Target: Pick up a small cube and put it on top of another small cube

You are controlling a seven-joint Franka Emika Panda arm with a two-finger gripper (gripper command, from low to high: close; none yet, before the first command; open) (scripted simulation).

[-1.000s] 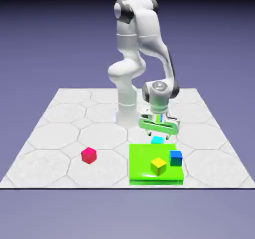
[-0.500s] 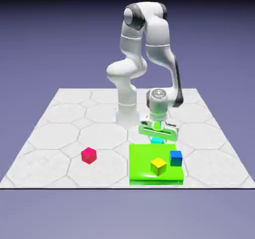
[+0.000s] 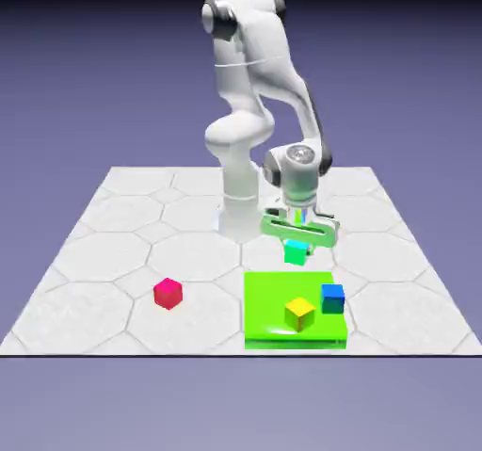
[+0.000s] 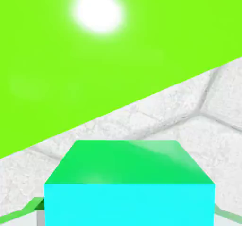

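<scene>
The small cyan cube [image 3: 297,252] hangs a little above the table, just behind the far edge of the green slab [image 3: 268,294]. My gripper [image 3: 297,247] points straight down and is shut on it. In the hand view the held cube [image 4: 130,187] fills the bottom middle and hides the fingertips almost fully. Beneath it lie grey table tiles and the green slab [image 4: 71,69]. On the slab stand a yellow cube [image 3: 299,313] near the front and a darker blue cube [image 3: 332,297] toward the exterior view's right.
A red cube [image 3: 168,293] rests on the table [image 3: 113,242] to the exterior view's left of the slab. The arm's white base column [image 3: 239,204] rises behind the gripper.
The gripper came down over the cyan cube, closed on it and lifted it off the table. The other cubes have not moved.
</scene>
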